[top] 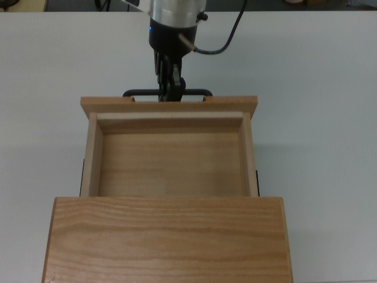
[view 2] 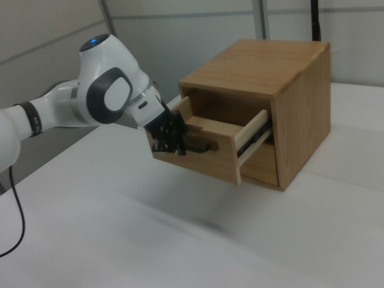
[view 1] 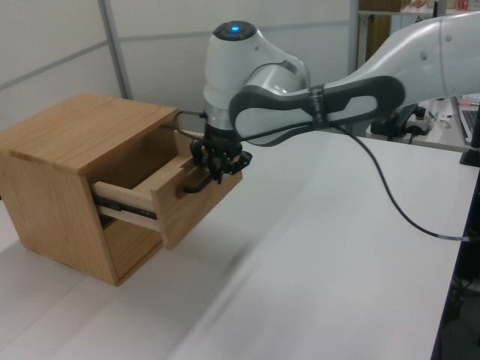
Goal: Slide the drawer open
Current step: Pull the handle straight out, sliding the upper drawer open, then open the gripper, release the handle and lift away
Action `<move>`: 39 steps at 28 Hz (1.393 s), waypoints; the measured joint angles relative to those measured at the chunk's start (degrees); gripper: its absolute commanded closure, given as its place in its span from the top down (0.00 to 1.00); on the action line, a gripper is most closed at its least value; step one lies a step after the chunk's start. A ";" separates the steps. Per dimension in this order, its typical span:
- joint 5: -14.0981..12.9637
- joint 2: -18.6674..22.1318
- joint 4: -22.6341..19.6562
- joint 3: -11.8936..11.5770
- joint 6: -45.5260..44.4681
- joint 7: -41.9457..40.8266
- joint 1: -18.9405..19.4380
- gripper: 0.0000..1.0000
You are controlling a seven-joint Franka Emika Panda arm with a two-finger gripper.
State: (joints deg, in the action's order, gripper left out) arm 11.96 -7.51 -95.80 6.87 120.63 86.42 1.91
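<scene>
1. Count: one wooden cabinet (top: 168, 236), one drawer (top: 169, 162), one handle (top: 197, 92), one arm (view 1: 352, 90), one gripper (top: 170, 89), one cable (view 1: 390, 195). All stand on or over one white table (top: 318, 118).
2. Nearest in the top view: the cabinet's broad wood-grain top fills the lower edge and hides the rear of the drawer.
3. Drawer: pulled well out of the cabinet's upper opening. Its light wood interior is open to view in the top view, and nothing lies in it. The left view shows a pale side rail (view 1: 124, 206) exposed between cabinet and front panel (view 1: 199, 206). The right view shows the matching rail on the other side. A lower front (view 2: 261, 162) below it sits flush in the cabinet.
4. Handle: thin black bar mounted on the outer face of the front panel, running along its width.
5. Gripper: fingers pressed together at a narrow gap, clamped on the middle of the handle. It comes down from above and covers the bar's centre in the top view.
6. Arm: white and grey, reaching over the table from the far side; a blue light (view 1: 237, 30) glows on one joint. The black cable trails from the wrist across the table.
7. Far background: grey wall panels (view 1: 75, 45) behind the cabinet; cluttered shelving at the left view's upper right, details unclear.
8. Writing: no legible labels or brand marks.
</scene>
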 measured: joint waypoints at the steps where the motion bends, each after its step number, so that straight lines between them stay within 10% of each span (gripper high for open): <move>1: -0.18 0.74 -0.84 0.00 0.04 -0.17 -0.05 0.00; 30: -1.75 10.84 -12.42 -0.06 0.32 -1.01 -0.23 0.02; 33: -1.86 11.17 -12.74 -0.08 0.32 -1.19 -0.24 0.54; 37: -2.82 11.31 -13.05 -0.04 -0.92 -4.95 -0.18 0.99; 39: -3.27 11.69 -12.97 -0.07 -1.35 -6.35 -0.21 1.00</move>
State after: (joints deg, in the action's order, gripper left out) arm 8.68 4.19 -108.77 6.80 119.28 80.07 1.70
